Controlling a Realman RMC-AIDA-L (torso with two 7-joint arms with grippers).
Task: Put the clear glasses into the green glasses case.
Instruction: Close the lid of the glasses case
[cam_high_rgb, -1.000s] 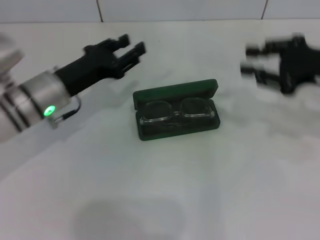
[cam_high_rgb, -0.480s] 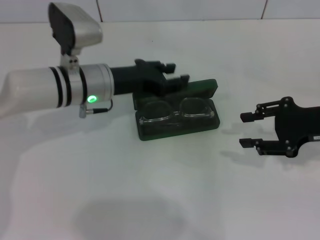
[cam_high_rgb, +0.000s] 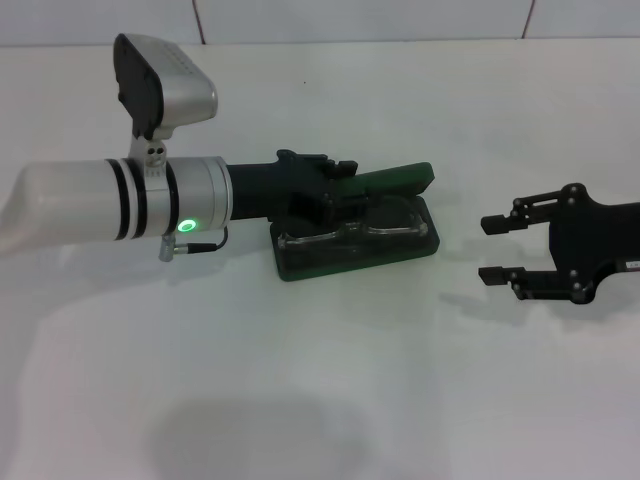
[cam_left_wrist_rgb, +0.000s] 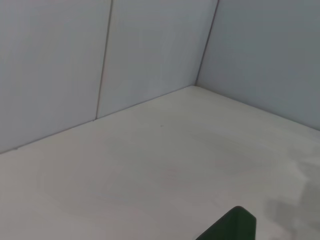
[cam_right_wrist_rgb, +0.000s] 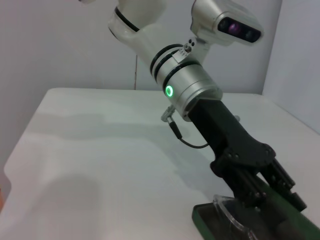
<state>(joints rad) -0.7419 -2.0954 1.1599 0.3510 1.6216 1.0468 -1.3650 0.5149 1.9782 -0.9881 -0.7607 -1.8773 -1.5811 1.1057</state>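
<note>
The green glasses case (cam_high_rgb: 300, 262) lies at the table's middle, its lid (cam_high_rgb: 400, 180) half lowered over the tray. The clear glasses (cam_high_rgb: 345, 237) rest inside the case. My left gripper (cam_high_rgb: 338, 188) reaches in from the left and sits against the back of the lid, fingers apart, holding nothing. The right wrist view shows the same gripper (cam_right_wrist_rgb: 272, 187) above the case (cam_right_wrist_rgb: 207, 220) and a corner of the glasses (cam_right_wrist_rgb: 227, 212). In the left wrist view only a lid corner (cam_left_wrist_rgb: 232, 225) shows. My right gripper (cam_high_rgb: 487, 250) hovers open to the right of the case, empty.
A white tabletop (cam_high_rgb: 320, 380) spreads around the case, with a tiled wall (cam_high_rgb: 360, 20) at the back. The left arm's silver forearm (cam_high_rgb: 150, 200) and its camera housing (cam_high_rgb: 165, 90) stretch over the table's left half.
The left gripper has moved onto the case lid and tipped it down over the glasses. The right gripper came down from the upper right and has settled beside the case.
</note>
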